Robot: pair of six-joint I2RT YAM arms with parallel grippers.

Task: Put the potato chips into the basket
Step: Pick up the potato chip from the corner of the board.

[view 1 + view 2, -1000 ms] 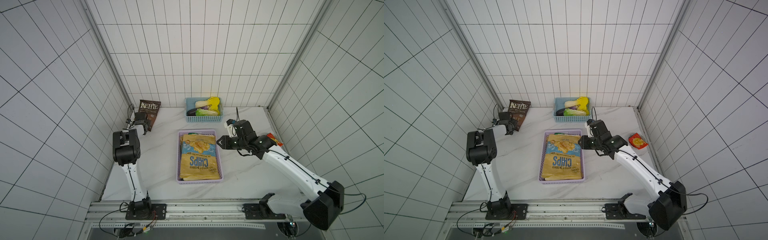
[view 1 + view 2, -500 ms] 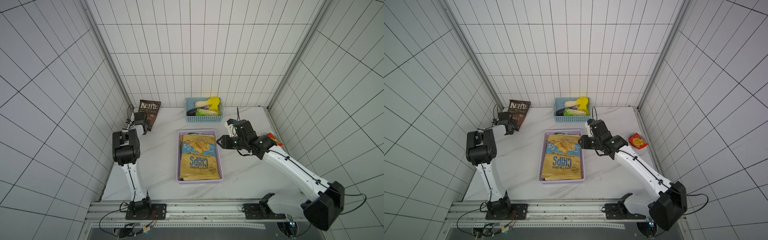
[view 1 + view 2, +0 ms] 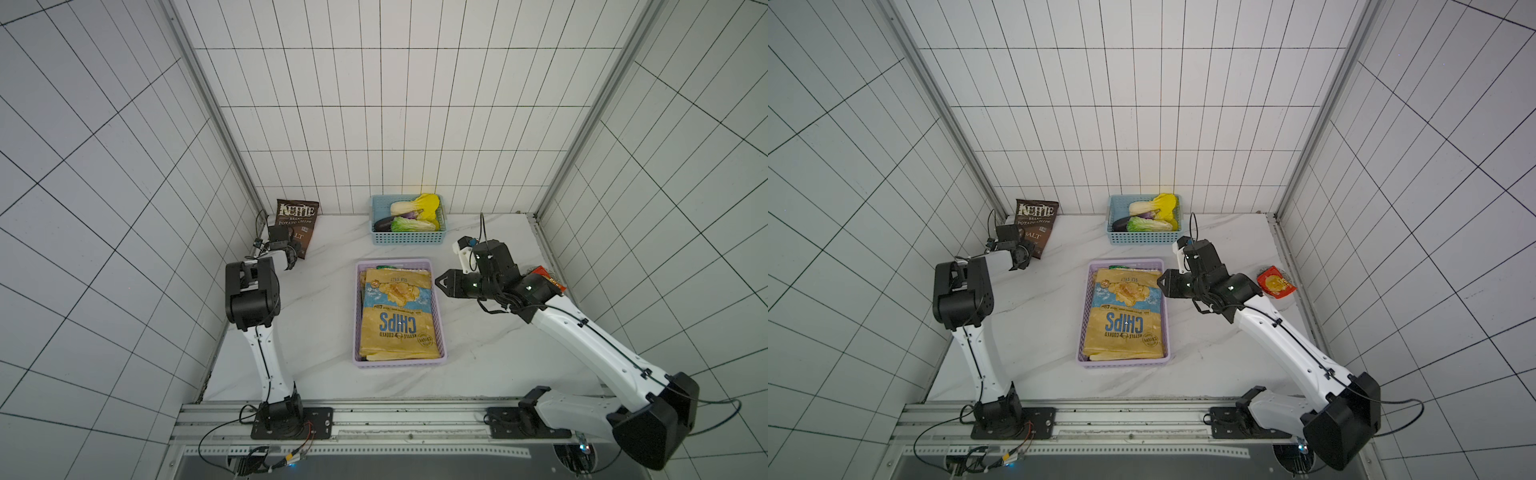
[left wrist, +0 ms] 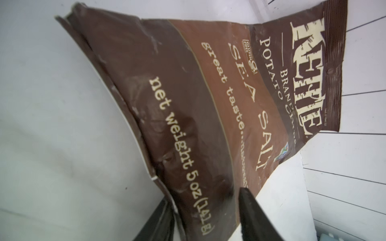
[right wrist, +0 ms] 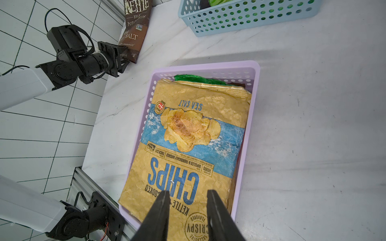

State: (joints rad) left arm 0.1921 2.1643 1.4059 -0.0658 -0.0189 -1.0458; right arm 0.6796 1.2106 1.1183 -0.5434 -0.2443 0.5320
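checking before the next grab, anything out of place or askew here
Yes. The dark brown Kettle chip bag stands propped against the back corner wall, outside the lilac plastic basket, its lower edge between the jaws of the left gripper. A small red snack packet also lies alone by the right wall.

The brown Kettle bag point(image 4: 208, 94) leaned with its top against the tiled wall point(image 4: 355, 167), white table point(image 4: 52, 125) beside it. Its lower end lay between the black fingers point(image 4: 250, 215) of the left gripper point(image 4: 205, 196). They stood apart, and whether they pinched it was unclear.
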